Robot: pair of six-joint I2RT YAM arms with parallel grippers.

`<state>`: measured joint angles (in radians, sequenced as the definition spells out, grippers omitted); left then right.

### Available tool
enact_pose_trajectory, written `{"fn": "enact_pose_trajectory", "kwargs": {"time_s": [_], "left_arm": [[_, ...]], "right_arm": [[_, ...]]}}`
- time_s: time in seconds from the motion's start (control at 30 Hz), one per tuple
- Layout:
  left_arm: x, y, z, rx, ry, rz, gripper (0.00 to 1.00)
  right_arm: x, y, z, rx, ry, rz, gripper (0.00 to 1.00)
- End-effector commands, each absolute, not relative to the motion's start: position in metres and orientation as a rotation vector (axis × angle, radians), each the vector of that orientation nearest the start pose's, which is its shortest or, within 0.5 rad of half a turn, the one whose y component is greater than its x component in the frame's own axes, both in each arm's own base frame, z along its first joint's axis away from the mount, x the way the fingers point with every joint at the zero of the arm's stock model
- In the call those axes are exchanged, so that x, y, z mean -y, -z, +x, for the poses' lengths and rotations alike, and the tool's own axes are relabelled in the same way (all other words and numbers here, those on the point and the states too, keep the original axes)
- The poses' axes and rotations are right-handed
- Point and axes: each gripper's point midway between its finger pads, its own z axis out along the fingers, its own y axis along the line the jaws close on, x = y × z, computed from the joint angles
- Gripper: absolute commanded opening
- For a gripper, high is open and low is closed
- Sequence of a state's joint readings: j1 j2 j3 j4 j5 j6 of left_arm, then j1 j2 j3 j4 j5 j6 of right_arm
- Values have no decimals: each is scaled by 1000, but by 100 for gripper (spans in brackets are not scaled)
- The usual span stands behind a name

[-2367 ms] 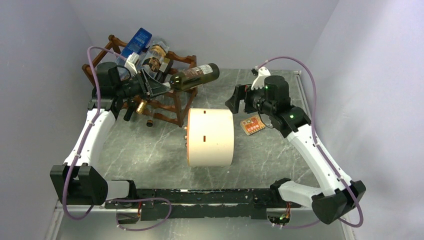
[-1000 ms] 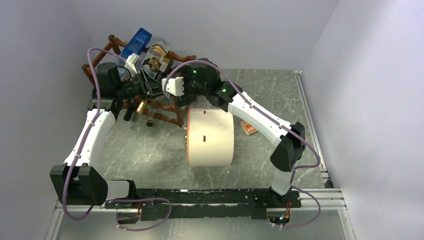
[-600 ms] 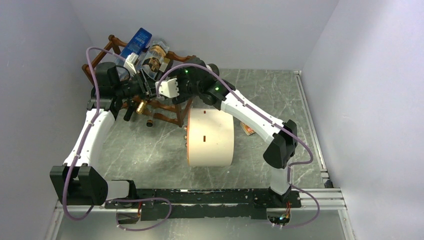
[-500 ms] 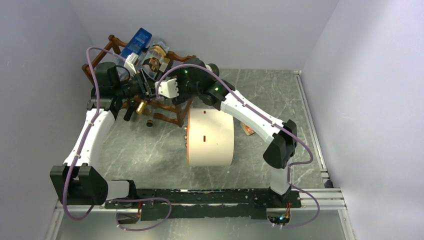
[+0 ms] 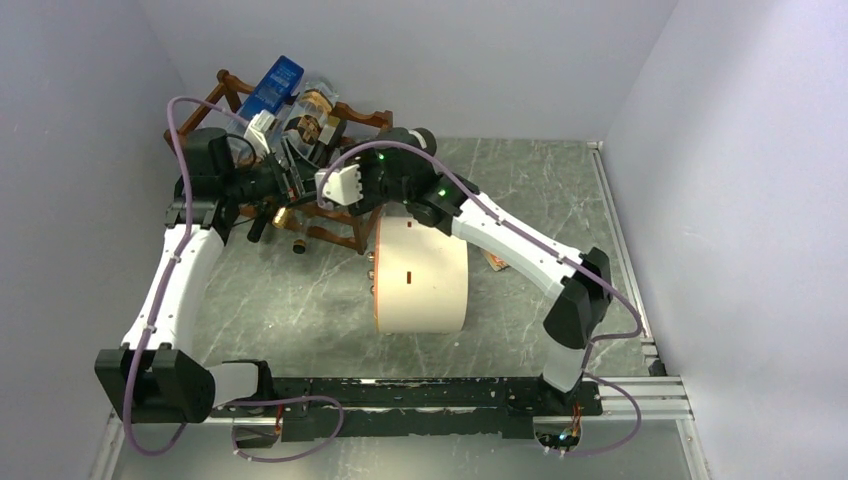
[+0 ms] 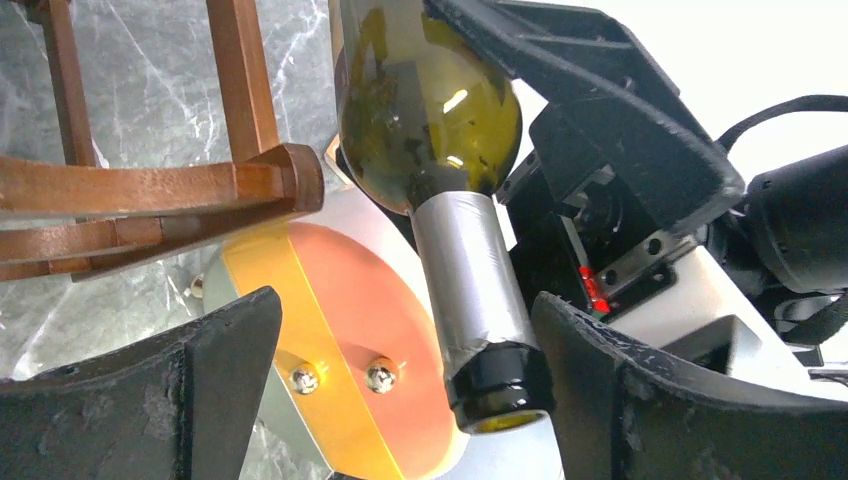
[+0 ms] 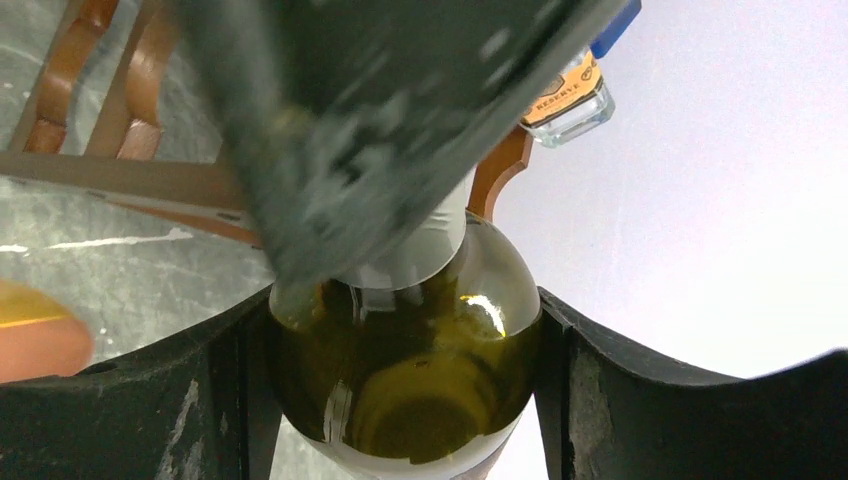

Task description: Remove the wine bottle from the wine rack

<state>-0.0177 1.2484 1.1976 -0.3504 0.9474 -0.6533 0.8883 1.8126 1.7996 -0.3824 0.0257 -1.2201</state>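
Observation:
The green wine bottle (image 7: pixel 400 370) hangs beside the reddish-brown wine rack (image 5: pixel 325 212), its body clamped between both fingers of my right gripper (image 7: pixel 405 385), which is shut on it. In the top view the right arm covers most of the bottle; the right gripper (image 5: pixel 362 190) reaches in over the rack's right end. The silver-foiled neck (image 6: pixel 468 285) points between the fingers of my left gripper (image 6: pixel 405 390), which stands open, the neck close to its right finger (image 6: pixel 620 400) with a thin gap. The left gripper (image 5: pixel 290 172) sits at the rack's front.
A cream cylinder (image 5: pixel 420 275) lies on its side just below the bottle, its orange end face (image 6: pixel 340 340) toward the rack. A blue box (image 5: pixel 272 85) and another bottle (image 5: pixel 312 110) lie on the rack's top tier. An orange card (image 5: pixel 497 258) lies right of the cylinder.
The right arm swung across and closed on the bottle's body. The left gripper, shut on the neck until just now, has opened and let go; the left gripper has barely moved.

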Motion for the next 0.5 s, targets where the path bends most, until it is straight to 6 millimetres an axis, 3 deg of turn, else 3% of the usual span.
{"fn": "enact_pose_trajectory", "kwargs": {"time_s": [0.0,0.17,0.3,0.4,0.47], "left_arm": [[159,-354,295,-1978,1278,73,99],[146,-369,291,-1959,1148,33,99],[135,-385,286,-1934,1039,-2,99],[122,-388,283,-1930,932,-44,99],[118,-388,278,-1929,898,-59,99]], "right_arm": [[-391,-364,373,-904,315,-1593,0],[-380,-377,363,-912,266,-1515,0],[-363,-376,360,-958,250,-1465,0],[-340,-386,365,-1011,232,-1348,0],[-315,-399,371,-1077,181,-1201,0]]}}
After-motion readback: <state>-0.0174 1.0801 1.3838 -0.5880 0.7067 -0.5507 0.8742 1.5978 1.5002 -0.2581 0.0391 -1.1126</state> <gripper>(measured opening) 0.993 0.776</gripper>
